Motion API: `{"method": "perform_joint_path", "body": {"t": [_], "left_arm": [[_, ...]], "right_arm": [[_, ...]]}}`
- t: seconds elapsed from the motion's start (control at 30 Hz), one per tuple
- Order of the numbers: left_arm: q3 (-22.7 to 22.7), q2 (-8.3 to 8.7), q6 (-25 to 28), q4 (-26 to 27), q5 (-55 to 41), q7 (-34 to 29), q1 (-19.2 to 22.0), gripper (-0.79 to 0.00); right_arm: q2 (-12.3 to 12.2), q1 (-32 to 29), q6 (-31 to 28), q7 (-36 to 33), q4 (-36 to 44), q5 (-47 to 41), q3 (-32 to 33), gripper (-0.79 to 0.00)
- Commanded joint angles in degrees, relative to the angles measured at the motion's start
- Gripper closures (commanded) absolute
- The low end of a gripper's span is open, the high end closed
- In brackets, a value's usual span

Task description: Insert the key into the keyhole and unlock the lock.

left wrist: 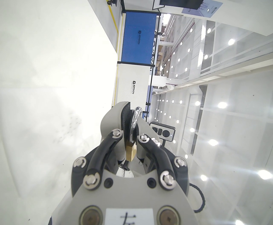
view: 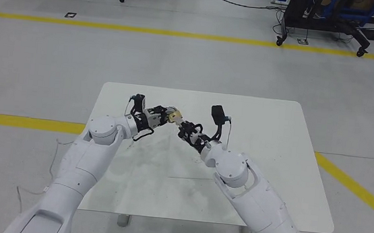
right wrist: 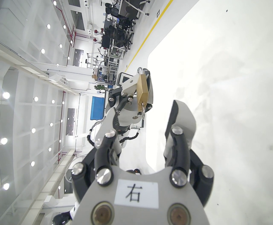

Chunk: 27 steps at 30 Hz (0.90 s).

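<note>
Left gripper clamps the lock in the air, and the right gripper is spread open just beside it.

The left gripper [left wrist: 133, 120] is clenched on the brass lock [right wrist: 142, 91], pinching it by the silver shackle end so that the body sticks out toward the other arm. Both arms meet above the middle of the white table [view: 274, 125], and the lock hangs clear of its surface. A small silver key [right wrist: 144, 109] juts from the keyhole at the free end of the lock. The right gripper [right wrist: 147, 116] faces that end with its fingers wide apart and grasping nothing. The key sits about in line with the gap between them, and I cannot tell whether either finger touches it.
</note>
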<state>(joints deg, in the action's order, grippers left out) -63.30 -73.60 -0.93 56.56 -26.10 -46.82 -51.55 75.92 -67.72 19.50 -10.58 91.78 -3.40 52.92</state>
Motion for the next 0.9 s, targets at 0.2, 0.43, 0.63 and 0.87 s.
{"method": "perform_joint_path", "body": {"t": [0.2,0.43,0.63,0.87], "left_arm": [[-0.44,-0.12,0.56,0.45,-1.08,1.12,-0.49,0.0],[-1.8,-0.26,1.03,-0.44,-5.59,-0.52,-0.59,0.0],[-2.22,-0.31,1.51,-1.04,-6.81,-1.49,-0.5,0.0],[-2.23,-0.35,2.11,-1.28,-6.74,-2.21,-0.38,0.0]], "right_arm": [[0.0,0.0,0.0,0.0,0.0,0.0,0.0,-0.785],[0.19,-2.72,-12.27,-6.8,-1.09,-15.55,5.09,-0.785],[0.53,-3.13,-17.96,-13.42,-4.99,-26.49,7.15,-0.339],[1.83,-0.6,-19.5,-15.61,-10.58,-32.66,4.66,-0.289]]}}
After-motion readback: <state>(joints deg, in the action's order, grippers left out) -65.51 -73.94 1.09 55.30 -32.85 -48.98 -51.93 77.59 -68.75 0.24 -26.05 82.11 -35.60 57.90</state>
